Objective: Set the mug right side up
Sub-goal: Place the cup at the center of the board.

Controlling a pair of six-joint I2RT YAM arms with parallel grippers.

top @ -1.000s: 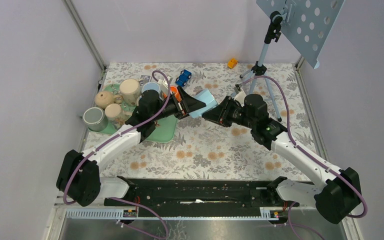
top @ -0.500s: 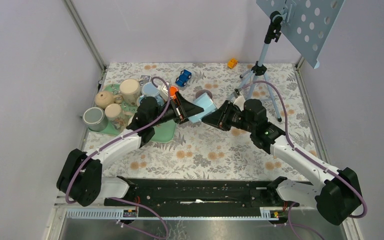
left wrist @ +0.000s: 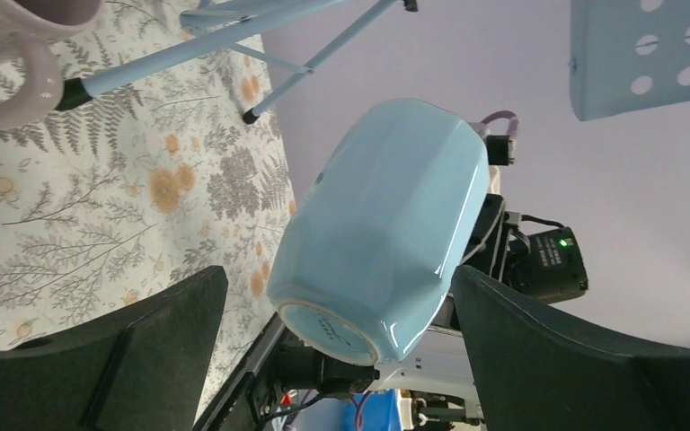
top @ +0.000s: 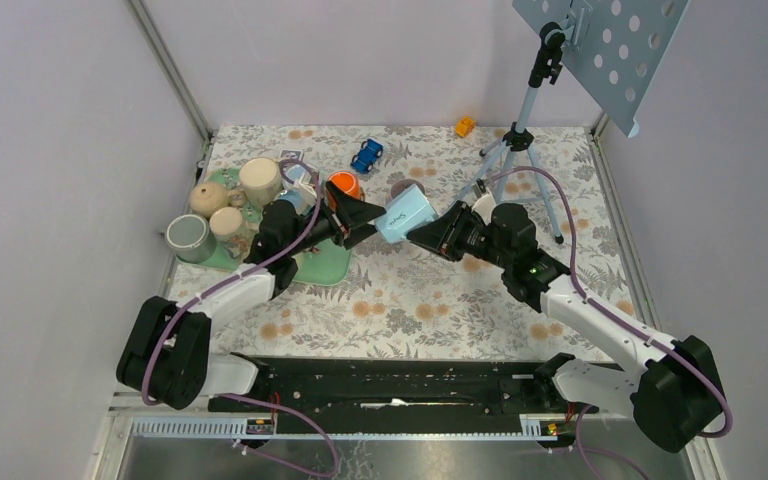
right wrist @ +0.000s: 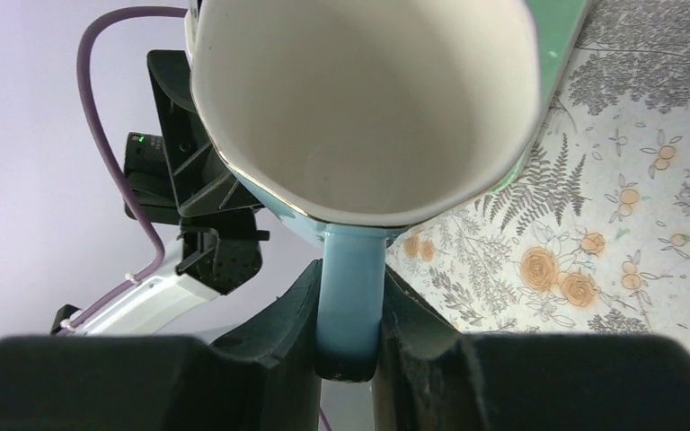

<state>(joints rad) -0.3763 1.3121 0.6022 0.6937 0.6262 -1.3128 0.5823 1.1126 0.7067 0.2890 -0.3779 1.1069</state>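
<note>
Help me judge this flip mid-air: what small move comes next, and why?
Probably roll the right gripper, shut on the blue mug's handle, until the rim faces up: the mug hangs sideways, and the open left gripper isn't touching it.

No text, brand or number can be read anywhere, except a dark script word on the side of the blue mug that looks like 'Simple'. The only other lettering-like marks are a faint row of small dark specks on the pale base ring of the mug (left wrist: 386,224), seen in the left wrist view. They are too small and blurred to make out.
</note>
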